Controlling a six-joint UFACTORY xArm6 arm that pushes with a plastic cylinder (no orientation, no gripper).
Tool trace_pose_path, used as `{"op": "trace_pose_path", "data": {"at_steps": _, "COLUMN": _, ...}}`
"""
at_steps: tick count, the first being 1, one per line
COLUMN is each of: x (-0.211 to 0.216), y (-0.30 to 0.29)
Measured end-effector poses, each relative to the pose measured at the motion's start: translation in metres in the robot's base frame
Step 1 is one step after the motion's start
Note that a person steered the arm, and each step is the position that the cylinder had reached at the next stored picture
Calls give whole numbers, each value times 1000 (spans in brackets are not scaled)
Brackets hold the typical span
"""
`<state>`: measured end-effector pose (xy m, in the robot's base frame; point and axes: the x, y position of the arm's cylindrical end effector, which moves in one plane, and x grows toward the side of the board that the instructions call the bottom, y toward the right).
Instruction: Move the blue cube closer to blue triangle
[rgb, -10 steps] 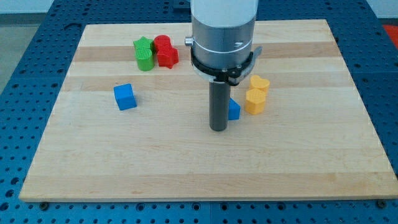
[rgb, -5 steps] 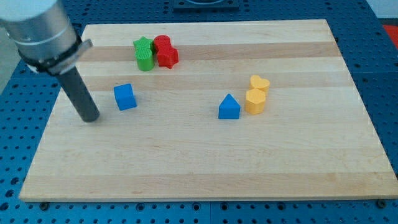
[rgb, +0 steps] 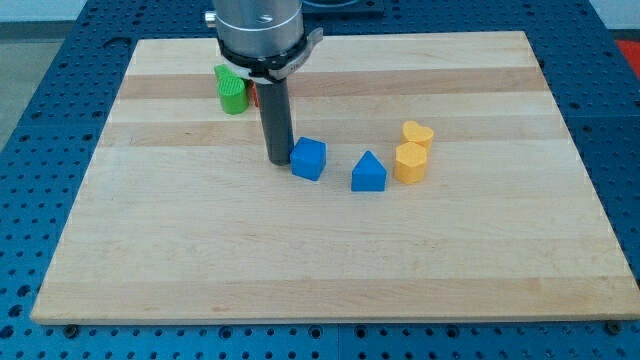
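Board: the pale wooden board (rgb: 330, 270) on a blue perforated table (rgb: 40, 60) carried everything, spreading out on all sides of my tip.
Rod: the dark straight rod under the grey arm housing stood upright, and my tip (rgb: 277, 160) rested on the wood; it has no fingers to open or close, so there was no grasp to report.
Blue cube: the small blue plastic cube (rgb: 309, 158) sat just to the view's right of my tip, touching it or nearly so; I could not tell which.
Cube heading: it was turned a little, one corner edge facing the view's bottom; as a cube it had no long axis.
Blue triangle: the blue triangular plastic block (rgb: 368, 172) lay near, further to the view's right of my tip and slightly lower, apart from the cube, apex up.
Yellow pair: two yellow plastic blocks, one heart-like (rgb: 417, 134) and one rounded (rgb: 410, 162), stood beyond the triangle, the rounded one just beside it.
Behind the rod: a green ridged block (rgb: 231, 90) and a sliver of a red block (rgb: 254, 95) showed toward the view's top.
Risk: I judged that an off-centre push could spin the turned cube off my tip, and too long a push could drive it into the triangle and the yellow blocks.
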<state>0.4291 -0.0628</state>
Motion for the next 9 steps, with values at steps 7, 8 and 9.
{"op": "trace_pose_path", "data": {"at_steps": 7, "x": 13, "y": 21}}
{"op": "trace_pose_path", "data": {"at_steps": 8, "x": 8, "y": 20}}
{"op": "trace_pose_path", "data": {"at_steps": 9, "x": 8, "y": 46}}
